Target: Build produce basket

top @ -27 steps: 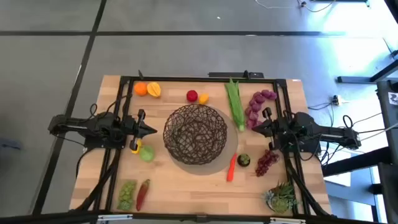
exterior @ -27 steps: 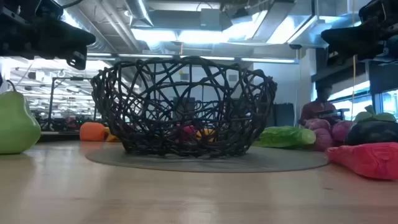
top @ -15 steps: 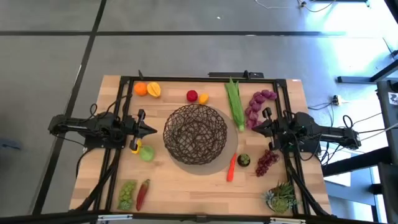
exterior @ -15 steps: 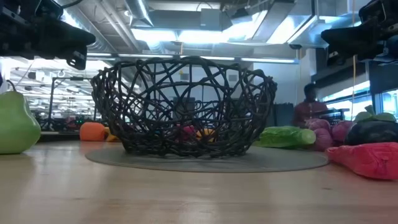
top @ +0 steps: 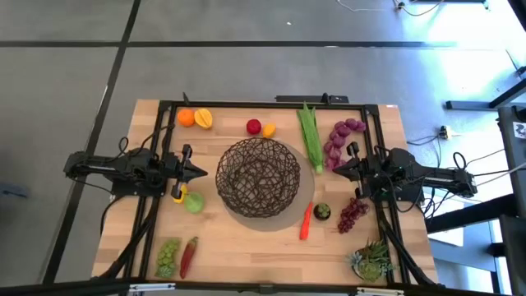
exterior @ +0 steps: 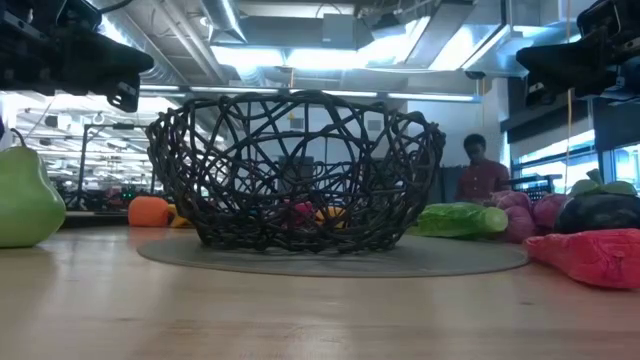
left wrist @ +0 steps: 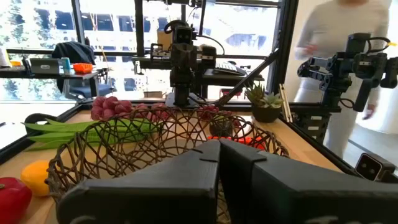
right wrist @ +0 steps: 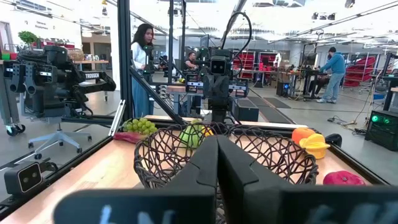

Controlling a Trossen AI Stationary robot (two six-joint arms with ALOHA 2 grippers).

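Note:
The dark wire-mesh basket (top: pixel 259 177) stands on its grey round mat (top: pixel 297 215) at the table's middle; I see nothing inside it. The produce lies around it: an orange (top: pixel 186 117), a red apple (top: pixel 254 127), a green stalk (top: pixel 310 136) and purple grapes (top: pixel 341 136) on the far side. A green fruit (top: pixel 194 202), green grapes (top: pixel 168 255), a red chilli (top: pixel 189 255) and a carrot (top: pixel 306 222) lie nearer. My left gripper (top: pixel 202 172) is shut, level, left of the basket and pointing at it. My right gripper (top: pixel 334 168) is shut, level, right of it.
A spiky succulent (top: pixel 374 261) stands at the near right corner, with dark red grapes (top: pixel 353 214) and a dark round thing (top: pixel 322 212) beside the carrot. A black frame (top: pixel 271 104) runs along the table's edges. A person (exterior: pixel 480 168) is in the room behind.
Neither arm nor any produce has moved. In the low view a person in the room behind the table has walked leftward across the picture.

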